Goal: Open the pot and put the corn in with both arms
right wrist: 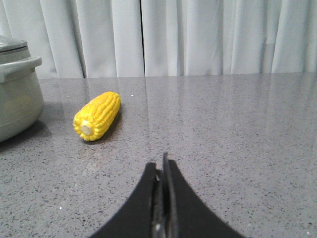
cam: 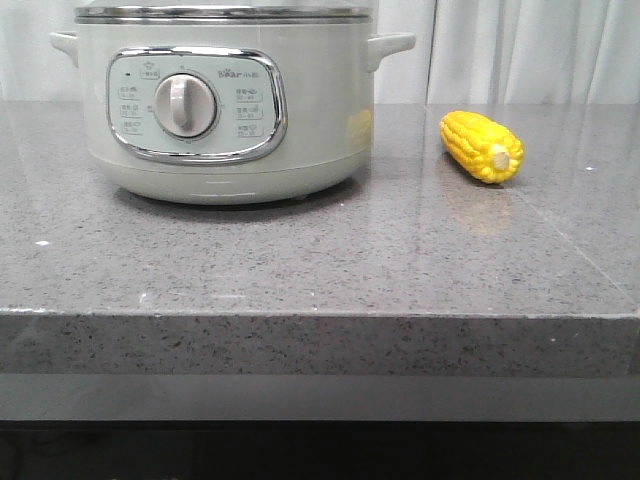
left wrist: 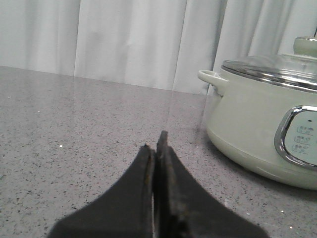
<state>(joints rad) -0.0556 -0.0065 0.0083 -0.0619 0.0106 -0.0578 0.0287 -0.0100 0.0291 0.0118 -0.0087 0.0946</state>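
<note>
Still lidded, the pot (left wrist: 257, 124) flanks my pinched-together left hand (left wrist: 157, 148); the corn (right wrist: 97, 115), ahead of my likewise pinched right hand (right wrist: 162, 166), may roll if nudged.

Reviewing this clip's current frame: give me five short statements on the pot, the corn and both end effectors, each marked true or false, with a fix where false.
1. The pot has its lid on. True.
2. The corn lies inside the pot. False: it lies on the table, to the right of the pot and apart from it.
3. The left end effector is shut and holds nothing. True.
4. The right end effector grips the corn. False: it is shut and empty, with the corn lying on the table ahead of it.
5. The corn's pale stub end points away from the front camera. False: the stub faces toward the camera.
</note>
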